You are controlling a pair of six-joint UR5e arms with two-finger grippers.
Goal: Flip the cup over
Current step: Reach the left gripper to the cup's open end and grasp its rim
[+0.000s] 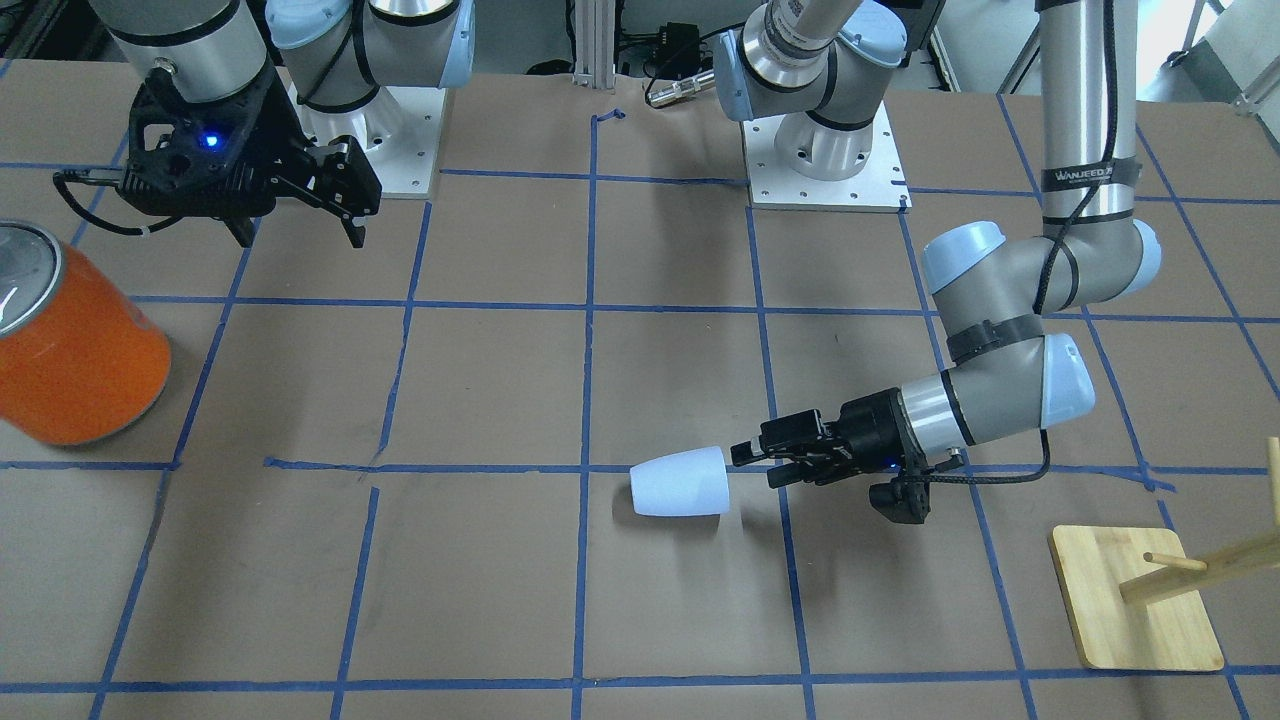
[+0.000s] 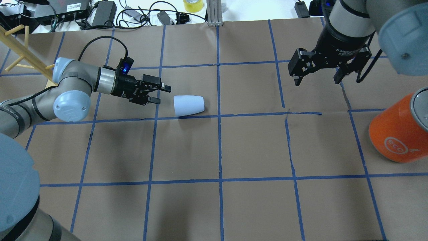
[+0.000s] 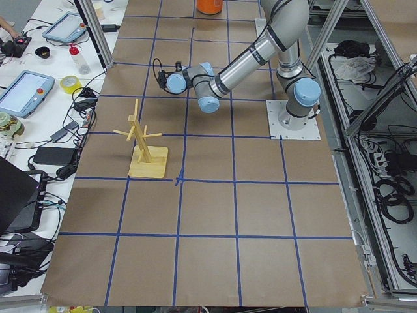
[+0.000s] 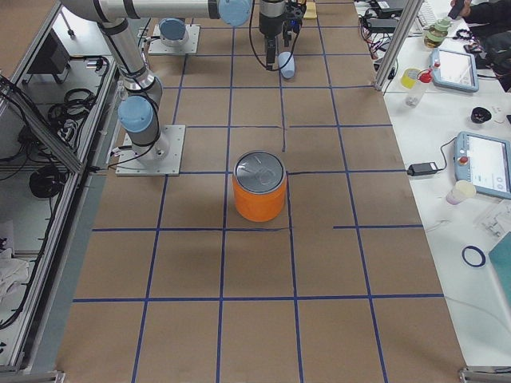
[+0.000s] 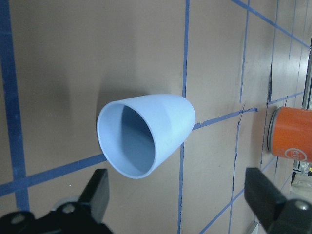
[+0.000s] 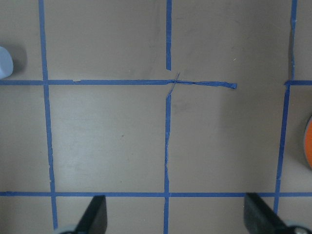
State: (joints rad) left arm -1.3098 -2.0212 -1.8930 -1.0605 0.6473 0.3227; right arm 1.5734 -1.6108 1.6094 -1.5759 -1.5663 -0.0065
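The pale blue-white cup [image 2: 189,105] lies on its side on the brown table, its open mouth turned toward my left gripper. It also shows in the front view [image 1: 680,482] and in the left wrist view [image 5: 146,136], where its blue inside is visible. My left gripper [image 2: 163,94] is low, level with the cup and a short gap from its rim, open and empty; it shows too in the front view [image 1: 752,466]. My right gripper [image 2: 316,82] hangs high over the table far from the cup, open and empty, fingers pointing down.
A large orange can [image 2: 398,134] with a silver top stands at the table's right side, near my right arm. A wooden peg rack [image 2: 20,53] on a square base stands behind my left arm. Blue tape lines grid the table.
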